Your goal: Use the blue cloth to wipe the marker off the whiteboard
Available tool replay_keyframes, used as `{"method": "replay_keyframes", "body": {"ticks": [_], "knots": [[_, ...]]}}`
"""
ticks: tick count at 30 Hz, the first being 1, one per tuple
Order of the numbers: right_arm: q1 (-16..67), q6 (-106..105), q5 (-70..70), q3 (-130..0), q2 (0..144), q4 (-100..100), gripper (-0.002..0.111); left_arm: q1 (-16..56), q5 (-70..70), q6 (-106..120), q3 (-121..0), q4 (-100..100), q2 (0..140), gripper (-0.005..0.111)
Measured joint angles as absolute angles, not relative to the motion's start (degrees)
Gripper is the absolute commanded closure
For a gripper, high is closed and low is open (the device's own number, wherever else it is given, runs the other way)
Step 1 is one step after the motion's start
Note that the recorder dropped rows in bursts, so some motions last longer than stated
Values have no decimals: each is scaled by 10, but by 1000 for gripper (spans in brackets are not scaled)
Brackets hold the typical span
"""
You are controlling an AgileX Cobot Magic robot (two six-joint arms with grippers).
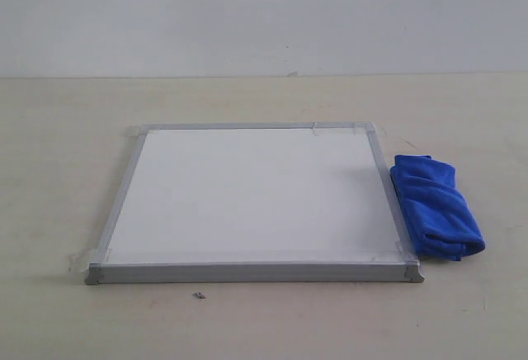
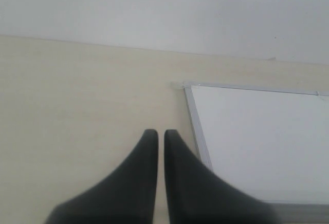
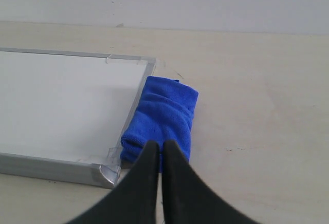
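The whiteboard lies flat on the table, silver-framed with grey corner caps and tape bits; its white face shows no red marker line in any view. The blue cloth lies as a folded bundle against the board's right edge. In the right wrist view the cloth sits just beyond my right gripper, which is shut and empty, next to the board's near corner. My left gripper is shut and empty over bare table, left of the board. Neither gripper shows in the exterior view.
The pale wooden table extends all round the board. A small dark speck lies in front of the board's near edge. A plain wall rises behind the table.
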State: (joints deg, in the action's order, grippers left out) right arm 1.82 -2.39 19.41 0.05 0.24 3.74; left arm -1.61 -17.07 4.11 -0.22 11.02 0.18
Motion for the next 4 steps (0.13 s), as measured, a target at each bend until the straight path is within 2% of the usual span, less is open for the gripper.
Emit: {"method": "replay_keyframes", "body": {"ticks": [4], "knots": [[18, -24, 194, 1, 2, 37, 108, -16, -171, 41, -2, 110, 2, 102]]}}
